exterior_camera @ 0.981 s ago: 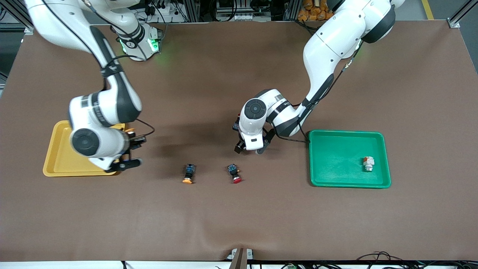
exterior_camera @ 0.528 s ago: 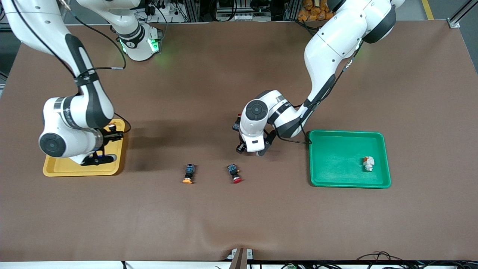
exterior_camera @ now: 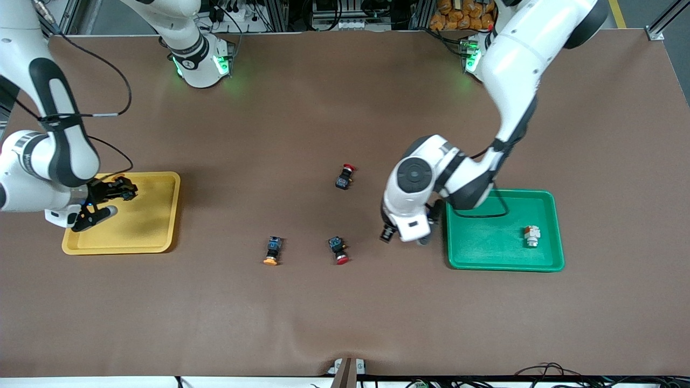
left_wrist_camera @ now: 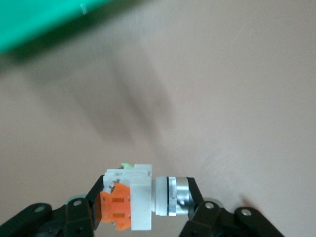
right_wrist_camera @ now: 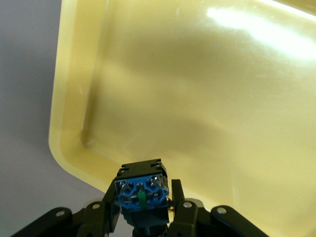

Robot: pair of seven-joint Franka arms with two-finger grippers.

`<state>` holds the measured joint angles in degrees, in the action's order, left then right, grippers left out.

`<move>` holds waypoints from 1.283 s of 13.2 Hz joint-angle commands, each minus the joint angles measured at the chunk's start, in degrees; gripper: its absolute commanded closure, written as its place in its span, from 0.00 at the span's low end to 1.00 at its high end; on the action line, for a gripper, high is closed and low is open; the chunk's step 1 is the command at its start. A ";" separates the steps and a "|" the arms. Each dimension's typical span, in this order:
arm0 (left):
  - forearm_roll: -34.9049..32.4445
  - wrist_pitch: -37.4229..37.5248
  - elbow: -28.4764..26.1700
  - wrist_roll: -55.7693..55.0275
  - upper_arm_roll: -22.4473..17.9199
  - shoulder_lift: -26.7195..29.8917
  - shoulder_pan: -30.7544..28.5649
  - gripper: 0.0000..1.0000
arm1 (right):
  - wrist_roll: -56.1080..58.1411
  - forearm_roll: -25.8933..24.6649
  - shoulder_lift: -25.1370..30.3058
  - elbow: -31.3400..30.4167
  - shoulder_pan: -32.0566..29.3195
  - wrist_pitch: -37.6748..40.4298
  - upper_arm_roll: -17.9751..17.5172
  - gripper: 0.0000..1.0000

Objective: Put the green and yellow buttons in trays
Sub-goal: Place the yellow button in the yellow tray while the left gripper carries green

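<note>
My right gripper (exterior_camera: 107, 200) is over the yellow tray (exterior_camera: 153, 226), shut on a black-bodied button with a blue end (right_wrist_camera: 140, 191). Its cap is hidden. The tray's floor (right_wrist_camera: 197, 98) fills the right wrist view. My left gripper (exterior_camera: 405, 235) is raised over the table beside the green tray (exterior_camera: 485, 215), shut on a white-silver button with an orange part (left_wrist_camera: 140, 202). The tray's corner (left_wrist_camera: 34, 22) shows in the left wrist view. Another white-silver button (exterior_camera: 532, 236) lies in the green tray. A black-bodied button with an orange-yellow cap (exterior_camera: 273, 251) lies on the table.
Two black-bodied buttons with red caps lie on the brown mat: one (exterior_camera: 339, 250) beside the orange-capped one, toward the left arm's end, and one (exterior_camera: 344, 177) farther from the front camera.
My right gripper carried its button from the yellow tray's edge to over the tray. My left gripper moved with the white-silver button toward the green tray, uncovering a red-capped button.
</note>
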<state>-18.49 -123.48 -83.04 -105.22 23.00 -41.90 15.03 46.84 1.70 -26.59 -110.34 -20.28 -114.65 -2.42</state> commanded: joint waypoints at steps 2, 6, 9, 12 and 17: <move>0.82 3.59 -1.16 6.60 0.47 4.63 -2.80 1.00 | 14.65 2.08 -6.70 6.35 -3.71 0.57 -1.09 0.93; 1.26 7.88 -1.33 17.74 0.38 6.56 -7.46 1.00 | 15.91 2.96 -7.95 8.30 -4.07 2.94 -1.09 0.00; 1.18 10.18 -1.42 25.13 0.38 6.83 -11.76 1.00 | 14.51 4.09 -7.34 8.30 -3.37 5.57 -1.09 0.00; 1.26 10.62 -1.68 34.53 0.47 6.92 -17.30 1.00 | 4.61 4.54 -6.46 8.39 -1.53 7.77 -1.44 0.00; 0.91 10.36 -3.09 41.66 0.29 4.82 -22.23 1.00 | -14.91 7.78 -3.29 8.48 8.22 10.15 -1.80 0.00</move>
<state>-18.32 -113.50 -84.85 -66.48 22.91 -37.00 -5.56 37.43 7.06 -32.07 -101.30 -16.26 -105.50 -4.62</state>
